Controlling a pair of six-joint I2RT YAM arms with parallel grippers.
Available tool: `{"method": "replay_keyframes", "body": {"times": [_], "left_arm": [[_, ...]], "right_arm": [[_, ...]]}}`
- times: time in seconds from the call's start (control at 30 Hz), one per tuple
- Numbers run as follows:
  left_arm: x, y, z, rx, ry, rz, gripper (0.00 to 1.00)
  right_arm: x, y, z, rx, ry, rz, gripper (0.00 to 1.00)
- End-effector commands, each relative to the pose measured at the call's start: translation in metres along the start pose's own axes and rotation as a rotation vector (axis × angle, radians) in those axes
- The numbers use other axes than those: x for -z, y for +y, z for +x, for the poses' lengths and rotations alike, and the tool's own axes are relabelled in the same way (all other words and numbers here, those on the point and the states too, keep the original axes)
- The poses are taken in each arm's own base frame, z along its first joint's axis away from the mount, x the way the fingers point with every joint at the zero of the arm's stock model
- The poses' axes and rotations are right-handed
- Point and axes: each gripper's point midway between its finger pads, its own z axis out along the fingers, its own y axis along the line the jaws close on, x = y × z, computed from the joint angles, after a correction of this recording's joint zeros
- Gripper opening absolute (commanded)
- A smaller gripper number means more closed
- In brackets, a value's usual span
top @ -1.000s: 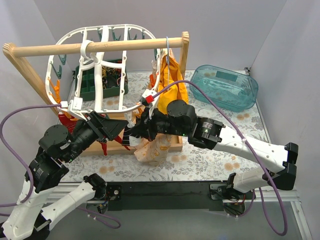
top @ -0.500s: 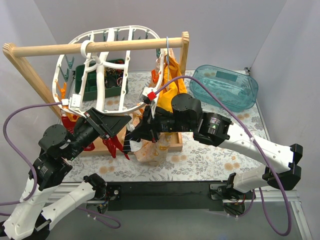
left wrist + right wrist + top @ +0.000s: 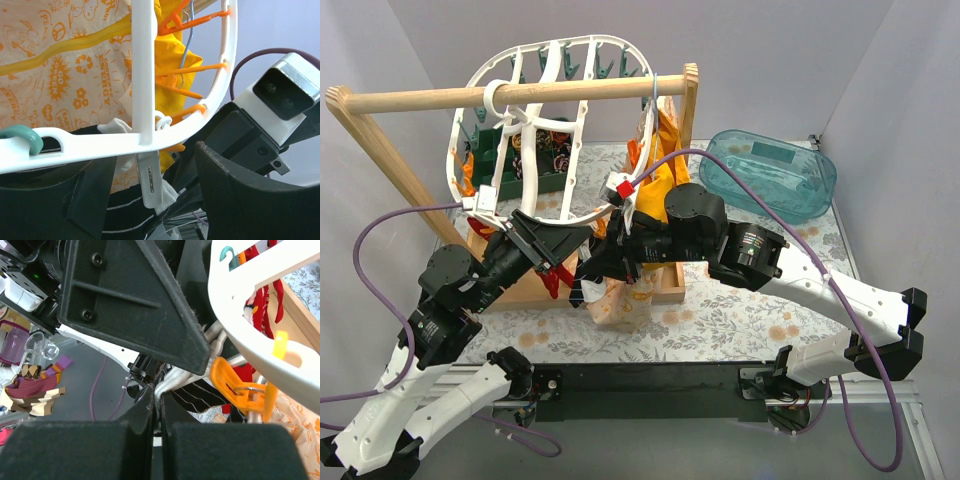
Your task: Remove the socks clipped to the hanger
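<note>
The white oval hanger (image 3: 560,58) hangs tilted from the wooden rail, its near rim low between the arms. My left gripper (image 3: 552,243) is open at that rim. In the left wrist view its jaws (image 3: 150,167) stand on either side of a white peg (image 3: 149,180), with a gap on each side. That peg bites the pale cuff of the black-and-white sock (image 3: 117,215). My right gripper (image 3: 592,268) is shut on that sock's cuff (image 3: 170,385), fingertips meeting (image 3: 159,392) just below an orange peg (image 3: 232,385). Red socks (image 3: 260,305) hang behind the rim (image 3: 250,335).
The wooden rail (image 3: 510,93) also carries a yellow garment (image 3: 665,160). A pale cloth with orange print (image 3: 625,300) hangs under my right wrist. A green basket (image 3: 535,165) sits behind the hanger, a clear teal tub (image 3: 770,175) at back right.
The hanger has swung up and to the right. My left gripper followed its rim rightward and now straddles the white peg. The right gripper stayed shut on the sock and shifted slightly forward.
</note>
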Motion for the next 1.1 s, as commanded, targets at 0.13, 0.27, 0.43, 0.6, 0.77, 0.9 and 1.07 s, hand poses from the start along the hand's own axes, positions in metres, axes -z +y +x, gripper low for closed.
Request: {"method": "replay_keyframes", "body": {"times": [0.13, 0.27, 0.43, 0.6, 0.77, 0.9, 1.07], "left_arm": [[-0.006, 0.000, -0.004, 0.061, -0.042, 0.020, 0.49], [-0.005, 0.002, -0.006, 0.066, -0.053, 0.011, 0.47], [0.003, 0.003, 0.004, 0.034, -0.003, 0.012, 0.54], [0.020, 0.005, 0.020, -0.024, 0.063, 0.042, 0.70], [0.045, -0.003, 0.023, -0.139, 0.082, 0.088, 0.73], [0.051, 0.002, 0.037, -0.179, 0.171, 0.073, 0.69], [0.063, -0.002, 0.039, -0.227, 0.193, 0.093, 0.68]], "right_arm": [[0.008, 0.020, -0.014, 0.023, -0.036, -0.075, 0.01], [0.009, 0.020, -0.014, 0.026, -0.039, -0.077, 0.01], [0.011, 0.018, -0.012, 0.023, -0.040, -0.069, 0.01], [0.012, 0.018, -0.014, 0.010, -0.053, -0.067, 0.03], [0.010, 0.021, -0.017, -0.036, -0.064, -0.076, 0.04], [0.009, 0.027, -0.026, -0.080, -0.093, -0.101, 0.06], [0.008, 0.033, -0.033, -0.129, -0.116, -0.119, 0.08]]}}
